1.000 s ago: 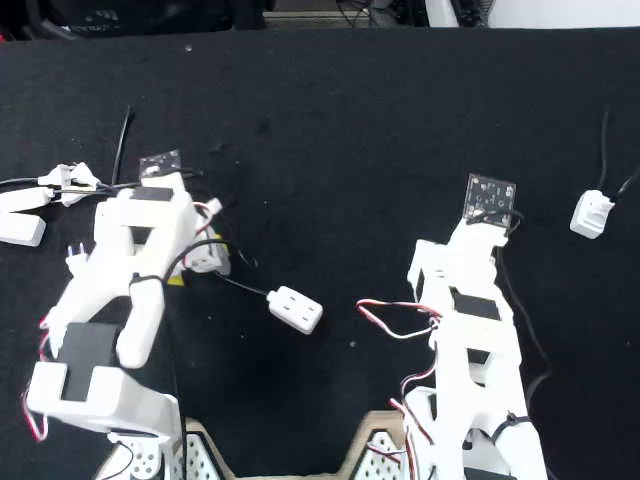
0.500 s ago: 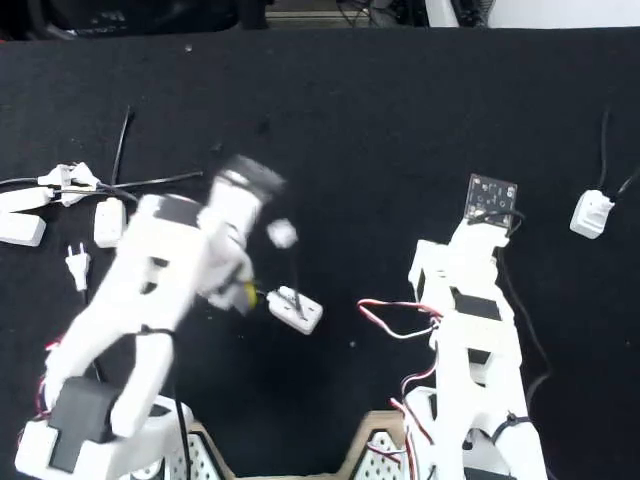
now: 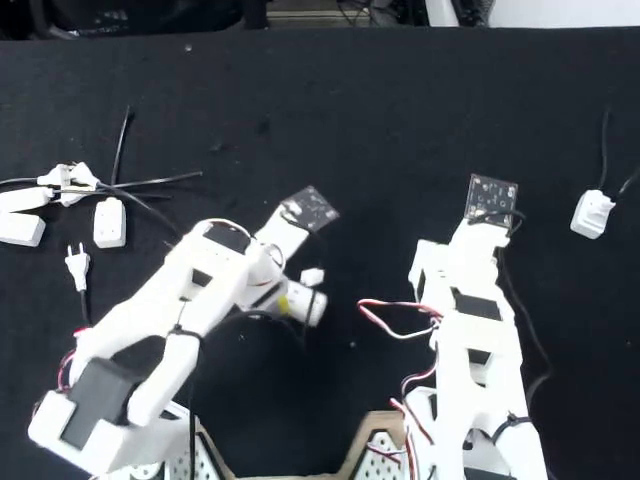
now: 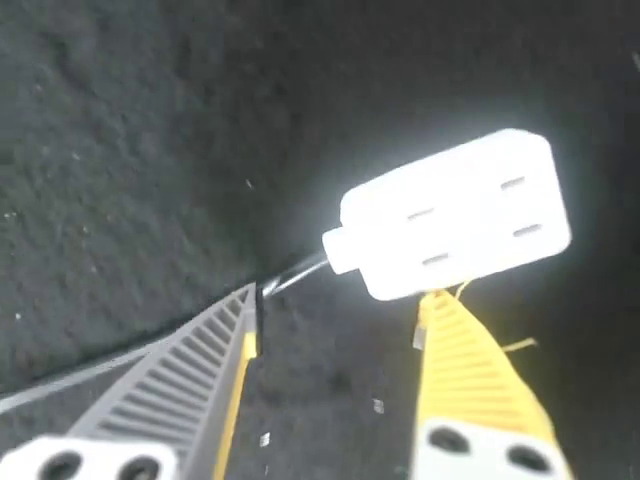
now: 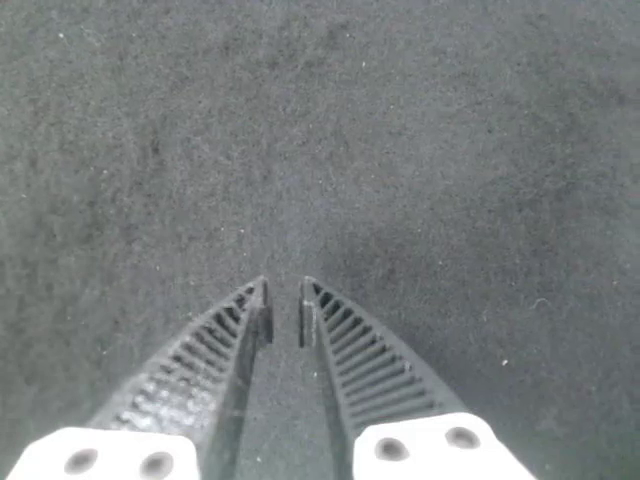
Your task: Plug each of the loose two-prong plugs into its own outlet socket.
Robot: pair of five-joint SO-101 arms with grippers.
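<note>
1. Well, the left claw point(image 4: 340, 300) hangs spread wide over the black bench point(image 3: 400, 120). Its yellow finger point(image 4: 465, 370) has its tip just beside the white outlet socket point(image 4: 455, 215), and the grey finger point(image 4: 190, 375) is by the cord (nothing pinched).
2. That socket lies slots-up near the bench's middle, slightly toward seven o'clock.
3. The right claw point(image 5: 283, 300), between the middle and three o'clock, has its fingers all but pressed together on nothing.
4. A loose two-prong plug point(image 3: 76, 262) and a white adapter point(image 3: 108, 222) lie at nine o'clock, and another white plug point(image 3: 592, 213) lies at the three o'clock edge.
</note>
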